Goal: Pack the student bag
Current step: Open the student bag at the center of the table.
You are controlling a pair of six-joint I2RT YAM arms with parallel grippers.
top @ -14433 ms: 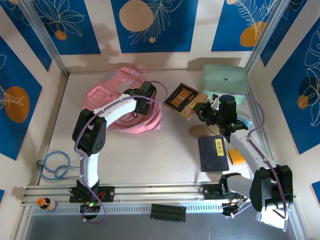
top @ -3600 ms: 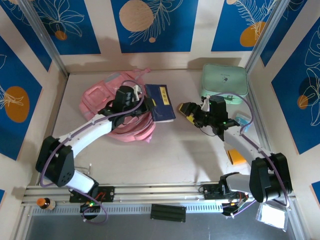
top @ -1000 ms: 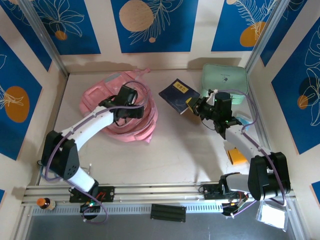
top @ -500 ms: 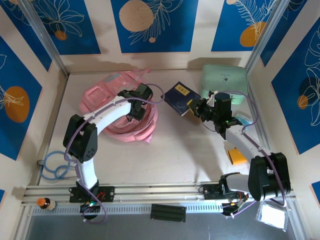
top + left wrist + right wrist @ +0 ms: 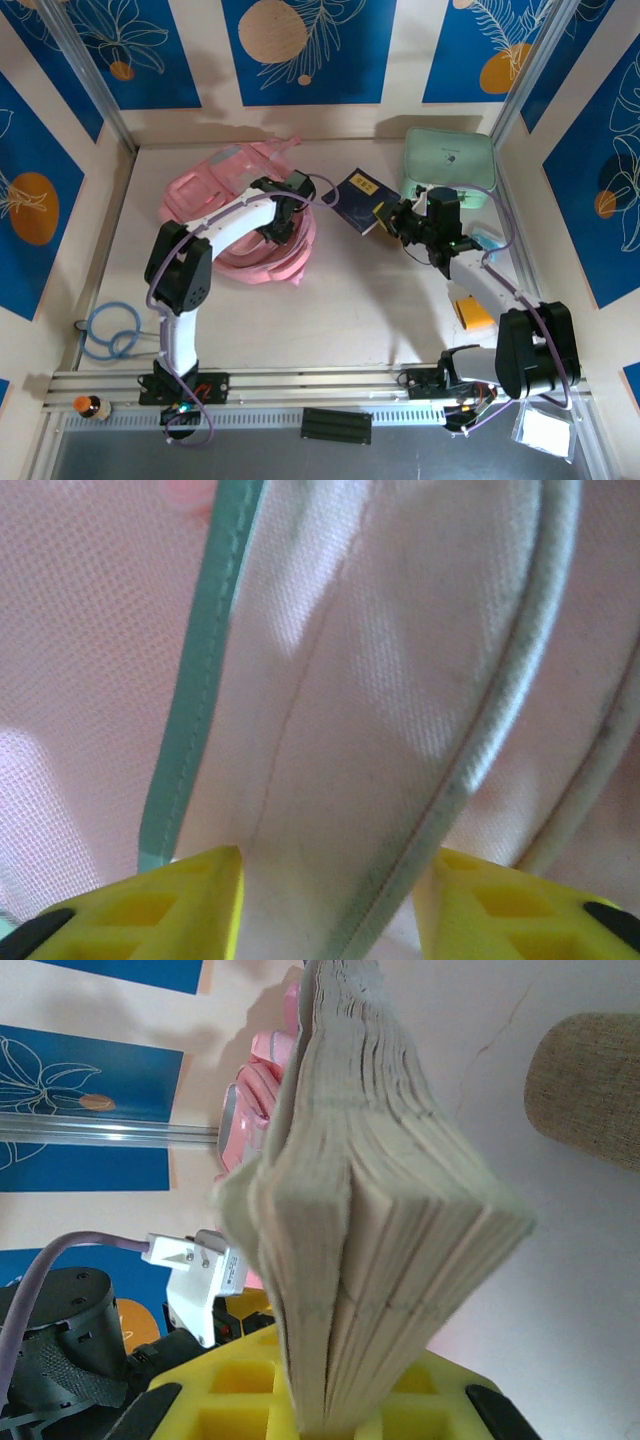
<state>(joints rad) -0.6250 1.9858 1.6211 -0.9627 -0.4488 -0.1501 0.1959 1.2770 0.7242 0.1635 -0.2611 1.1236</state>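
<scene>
Two arms at work over the table (image 5: 350, 310). The student bag (image 5: 195, 195) lies slumped on the left rear part of it, pink and the largest thing there.

Left gripper (image 5: 290, 205) sits at the bag's right-hand edge, the arm arching over the pink fabric. In the left wrist view its yellow fingers (image 5: 190, 905) stand on either side of a fold of the bag (image 5: 400, 630). The fold and a grey piped seam run down between them and the gripper (image 5: 325, 905) is closing on the bag's fabric.

Right gripper (image 5: 388, 213) is just right of the bag, clamped on a dark blue book (image 5: 358, 192) with a yellow label. The book is held tilted between the bag's edge and a mint green case (image 5: 448, 160), which lies flat at the right rear. From the right wrist the book (image 5: 380, 1190) is seen edge on, with pale, ragged page edges rising from between the yellow fingers (image 5: 235, 1395) of the gripper (image 5: 325, 1405). The pink bag (image 5: 265, 1070) shows beyond it.

Also noted: an orange object (image 5: 468, 312) beside the right arm, well apart from the bag, and a blue cable loop (image 5: 110, 330) at the left edge.
</scene>
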